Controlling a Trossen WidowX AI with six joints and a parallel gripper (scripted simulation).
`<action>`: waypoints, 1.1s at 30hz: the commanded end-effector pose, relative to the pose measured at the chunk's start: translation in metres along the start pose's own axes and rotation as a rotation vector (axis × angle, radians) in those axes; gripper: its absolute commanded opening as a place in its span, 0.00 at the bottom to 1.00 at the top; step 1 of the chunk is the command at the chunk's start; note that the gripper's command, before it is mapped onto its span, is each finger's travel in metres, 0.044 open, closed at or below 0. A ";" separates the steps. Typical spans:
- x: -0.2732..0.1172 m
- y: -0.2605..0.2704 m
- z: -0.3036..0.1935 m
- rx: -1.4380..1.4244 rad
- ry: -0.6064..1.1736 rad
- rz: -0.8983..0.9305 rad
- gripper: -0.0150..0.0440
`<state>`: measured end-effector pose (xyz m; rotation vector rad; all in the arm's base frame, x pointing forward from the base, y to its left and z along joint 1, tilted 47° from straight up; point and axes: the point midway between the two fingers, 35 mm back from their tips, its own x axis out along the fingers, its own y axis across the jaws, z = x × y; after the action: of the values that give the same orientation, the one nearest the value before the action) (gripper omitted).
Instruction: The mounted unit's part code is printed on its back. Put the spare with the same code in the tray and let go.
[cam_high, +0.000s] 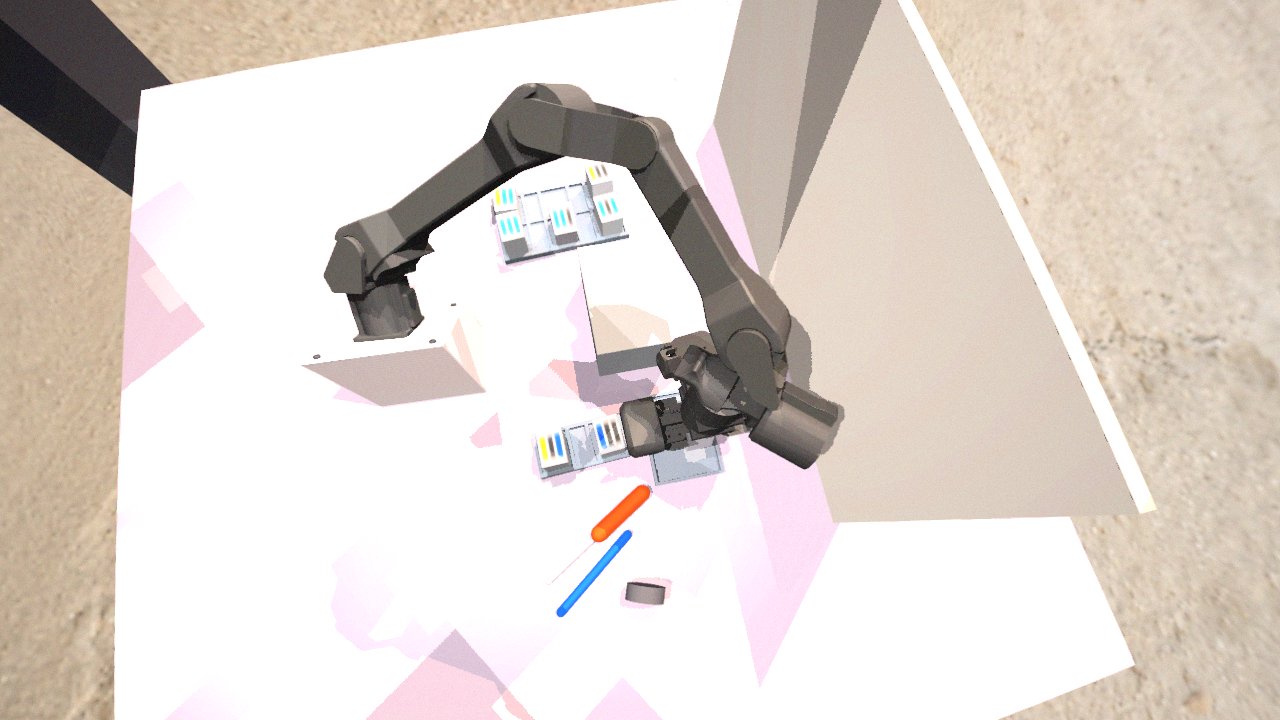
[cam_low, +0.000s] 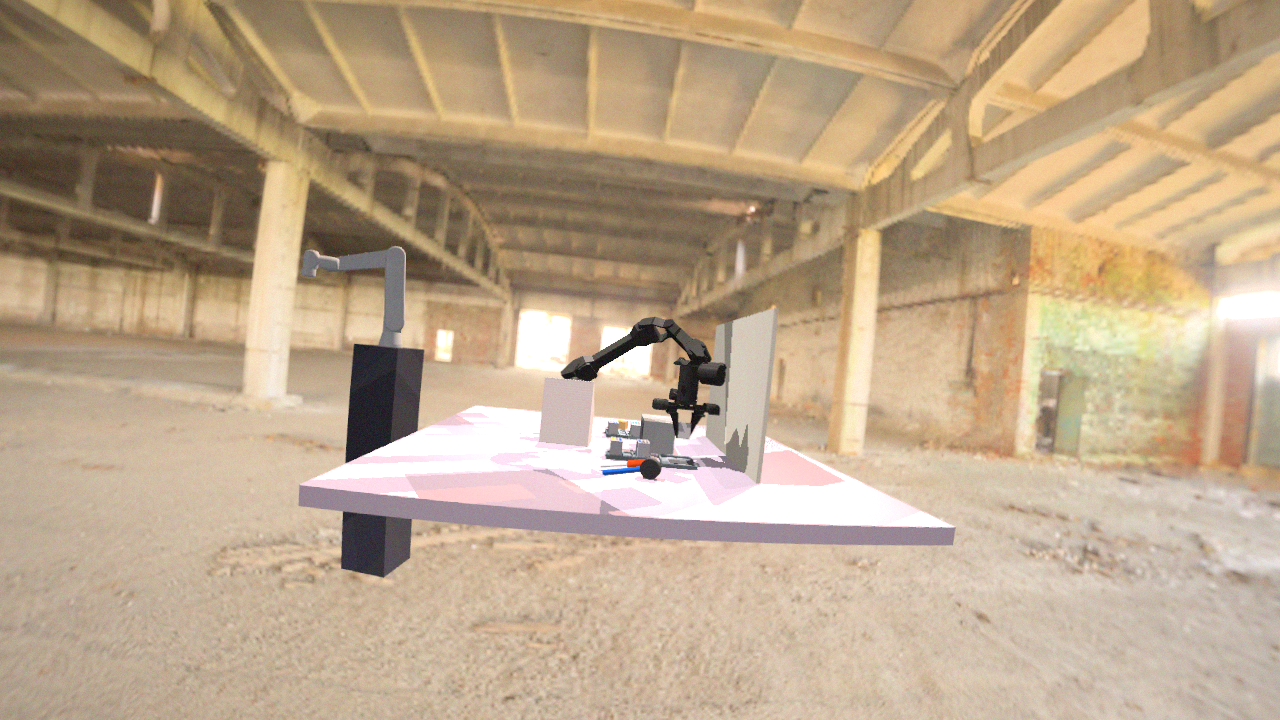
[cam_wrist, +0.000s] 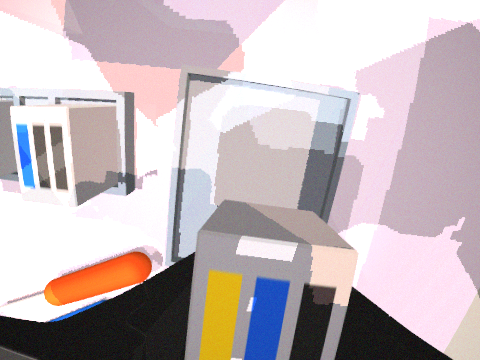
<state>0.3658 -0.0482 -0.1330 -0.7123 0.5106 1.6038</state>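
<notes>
Currently, end effector (cam_low: 686, 433) (cam_wrist: 260, 266) partly open, fingers gripping block (cam_wrist: 270, 270) with yellow, blue, black stripes.

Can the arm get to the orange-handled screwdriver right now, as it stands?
Probably not to pick it up: its jaws are shut on a striped block. Otherwise the way to the screwdriver looks free, with only the blue pen-like rod beside it.

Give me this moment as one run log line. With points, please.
gripper (cam_low: 686, 433) (cam_wrist: 260, 266): shut on striped block (cam_wrist: 272, 280) | block stripes: yellow, blue, black | tray (cam_high: 687, 476) (cam_wrist: 176, 210): block not released | match to mounted unit: cannot tell
</notes>
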 end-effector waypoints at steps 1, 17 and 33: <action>0.005 0.000 0.000 0.005 -0.004 -0.006 0.25; 0.022 0.002 0.001 0.005 -0.006 -0.006 0.25; 0.040 0.004 0.003 0.005 -0.009 -0.006 0.25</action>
<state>0.3600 -0.0205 -0.1569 -0.7094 0.5065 1.6051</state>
